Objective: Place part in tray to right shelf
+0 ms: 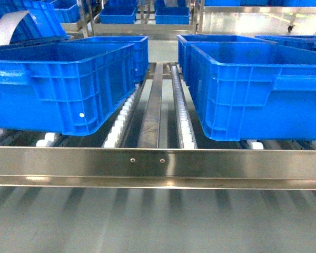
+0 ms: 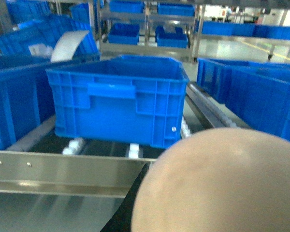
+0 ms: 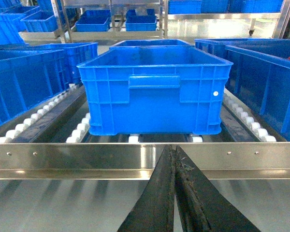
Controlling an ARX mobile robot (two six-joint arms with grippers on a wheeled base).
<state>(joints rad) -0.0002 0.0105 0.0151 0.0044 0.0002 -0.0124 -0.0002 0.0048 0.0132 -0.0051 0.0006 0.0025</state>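
The part [image 2: 222, 183] is a cream-beige rounded surface that fills the lower right of the left wrist view, very close to the camera. One black finger [image 2: 134, 200] of my left gripper lies against its left edge; the rest of the jaws is hidden behind it. My right gripper [image 3: 173, 150] is shut with nothing between its fingers, its tips in front of the right shelf's steel front rail [image 3: 87, 157]. The part is held by my left gripper. Neither gripper shows in the head view.
Large blue crates [image 1: 58, 89] [image 1: 258, 89] stand on the white roller tracks [image 1: 181, 113] behind the rail [image 1: 158, 161]. One crate [image 3: 154, 92] sits straight ahead of the right gripper, another [image 2: 118, 101] ahead of the left. A white curved sheet [image 1: 10, 26] sticks up at the back left.
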